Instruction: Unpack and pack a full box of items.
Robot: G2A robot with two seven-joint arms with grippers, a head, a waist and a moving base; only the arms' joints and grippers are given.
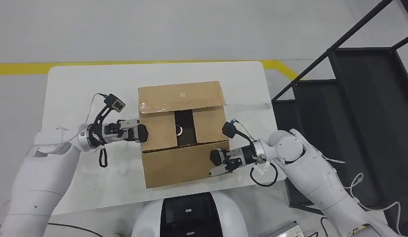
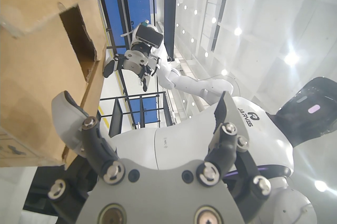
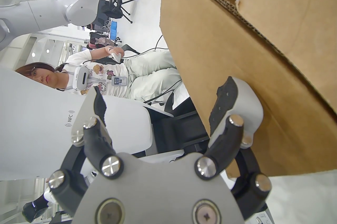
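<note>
On white table, open cardboard box; grey floor beyond.

box flaps cover most of inside, white round thing peeking through middle gap, way too small to tell what. both wrist views cut box off at edges.

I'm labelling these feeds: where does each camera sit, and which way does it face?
Top view: above the arms, facing down on the table and open box; both arms show.
Left wrist view: behind the left end effector, facing up past the box to the ceiling; torso and right end effector show.
Right wrist view: behind the right end effector, facing sideways and slightly down past the box; torso and an arm show.
Shared: the box.
</note>
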